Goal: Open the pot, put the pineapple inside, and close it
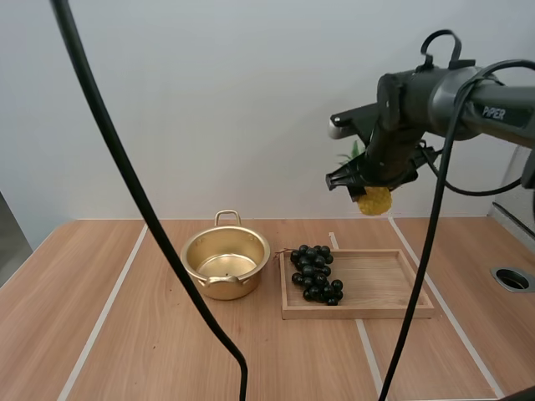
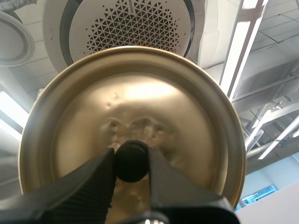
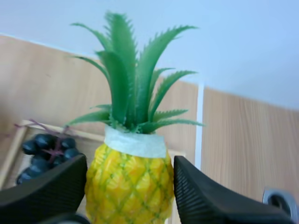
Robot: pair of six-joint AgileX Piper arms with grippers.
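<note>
A yellow pineapple (image 1: 375, 200) with green leaves hangs high above the wooden tray (image 1: 384, 282), and my right gripper (image 1: 368, 185) is shut on it. In the right wrist view the black fingers (image 3: 205, 196) press the pineapple's (image 3: 128, 184) yellow body from both sides. The golden pot (image 1: 226, 264) stands open on the table left of the tray, nothing inside it. The left wrist view has my left gripper (image 2: 131, 163) shut on the black knob (image 2: 131, 160) of the golden lid (image 2: 140, 116), lifted with the ceiling behind it.
A bunch of dark grapes (image 1: 314, 272) lies at the left end of the tray, also beneath the pineapple as grapes (image 3: 46, 150) in the right wrist view. A round grommet hole (image 1: 512, 279) is set in the table (image 1: 134, 334) at far right.
</note>
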